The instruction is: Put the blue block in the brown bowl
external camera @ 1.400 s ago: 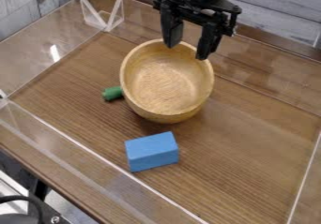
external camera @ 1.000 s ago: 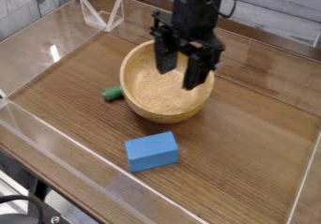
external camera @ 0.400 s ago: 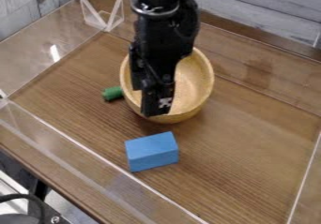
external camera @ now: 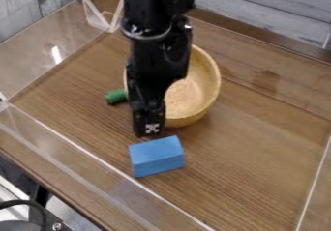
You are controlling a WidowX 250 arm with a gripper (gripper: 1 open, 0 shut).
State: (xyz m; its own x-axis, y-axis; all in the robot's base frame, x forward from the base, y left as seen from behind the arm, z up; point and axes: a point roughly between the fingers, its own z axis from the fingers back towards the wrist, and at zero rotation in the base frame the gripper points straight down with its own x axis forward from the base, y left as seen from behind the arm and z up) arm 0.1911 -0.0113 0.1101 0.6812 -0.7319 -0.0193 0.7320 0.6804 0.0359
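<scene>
The blue block [external camera: 157, 157] lies flat on the wooden table, near the front. Just above and behind it hangs my black gripper [external camera: 146, 129], pointing straight down and apart from the block. Its fingers [external camera: 151, 120] line up one behind the other from this view; they stand open with nothing between them. The brown bowl [external camera: 196, 92] sits behind the gripper, and the arm hides its left half. What shows of its speckled inside is empty.
A small green piece [external camera: 115, 97] lies on the table left of the bowl. Clear plastic walls [external camera: 52, 51] fence the wooden table [external camera: 258, 148] on all sides, with a low one along the front edge.
The gripper has come from over the bowl toward the front, dropped slightly and rolled about its own axis. It now hangs just behind the blue block. Block and bowl have not moved.
</scene>
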